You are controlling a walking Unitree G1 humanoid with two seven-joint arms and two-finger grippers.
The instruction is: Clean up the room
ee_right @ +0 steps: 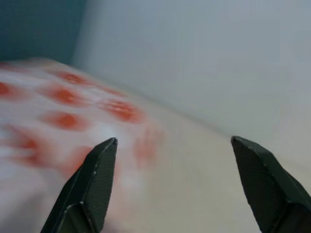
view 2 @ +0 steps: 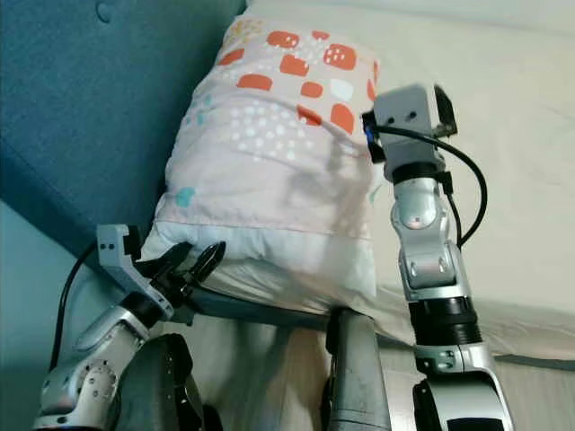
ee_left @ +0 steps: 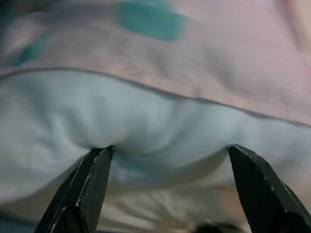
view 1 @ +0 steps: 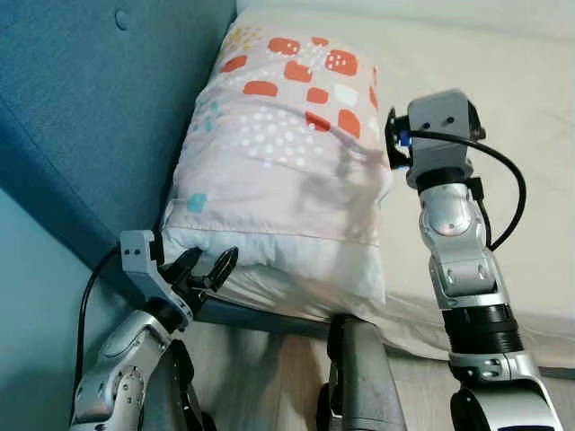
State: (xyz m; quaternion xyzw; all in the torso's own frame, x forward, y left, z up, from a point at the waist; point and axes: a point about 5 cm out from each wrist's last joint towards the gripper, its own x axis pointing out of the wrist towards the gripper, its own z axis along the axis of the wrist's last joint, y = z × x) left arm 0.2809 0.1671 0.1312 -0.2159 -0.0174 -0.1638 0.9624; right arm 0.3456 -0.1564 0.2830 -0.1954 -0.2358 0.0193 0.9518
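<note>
Two tools frame one pillow [view 1: 287, 153]; it lies on the bed [view 1: 503, 135], its pink case printed with orange and teal blocks and white dots, its long side pressed against the blue padded headboard [view 1: 99, 99]; a plain white band of the case runs along the end nearest the robot. The left tool [view 1: 205, 267] sits right at that near white end, at the corner closest to the headboard; its two black fingers [ee_left: 90, 187] are spread apart, and in the left wrist view both tips press into the soft white cloth, which dents between them, with the pink seam and a teal patch just beyond; they have not closed on it. The right tool [ee_right: 174, 160] is at the pillow's opposite long side, away from the headboard and near the orange blocks; in the head views its fingers show partly on either side of its own grey wrist housing, from which a black cable [view 1: 512, 193] loops; the right wrist view shows the fingers [ee_right: 92, 182] spread wide, one over blurred orange print, the other over the pale sheet; whether they touch the pillow I cannot tell. Beige sheet stretches beyond the right tool; wooden floor [view 1: 269, 373] shows below the bed edge, beneath both arms.
</note>
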